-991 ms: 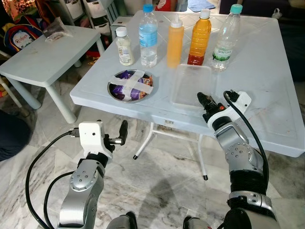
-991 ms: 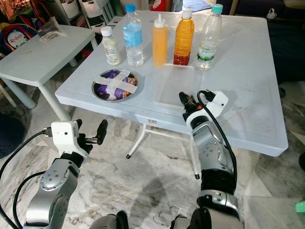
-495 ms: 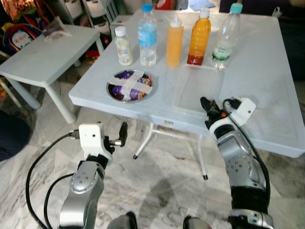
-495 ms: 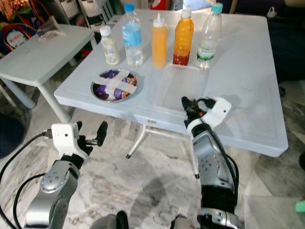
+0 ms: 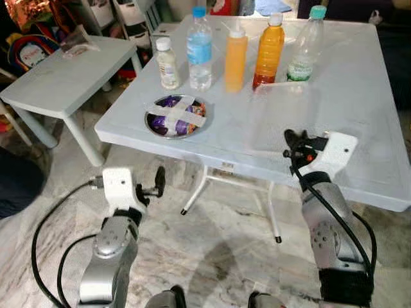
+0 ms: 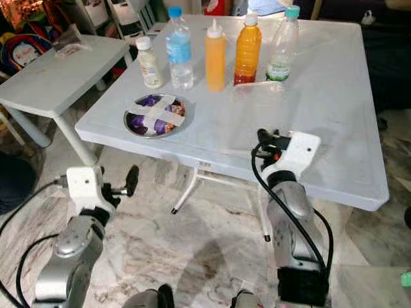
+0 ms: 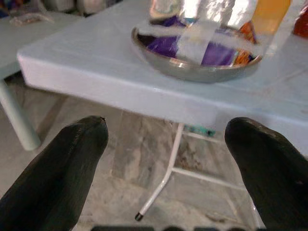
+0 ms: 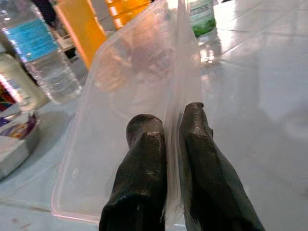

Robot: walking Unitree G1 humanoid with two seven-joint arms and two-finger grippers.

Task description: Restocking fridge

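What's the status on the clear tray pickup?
Right gripper shut on clear tray, tilted up off table. Left gripper open, low before table edge. Bottles stand just behind tray.

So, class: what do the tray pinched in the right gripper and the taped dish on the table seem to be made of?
Tray: thin clear plastic, glossy. The bottles show through it, and the right gripper pinches its wall between its fingers.
Dish: probably stainless steel. Its rim is silvery and reflective in the left wrist view, and pale tape strips cross over it.
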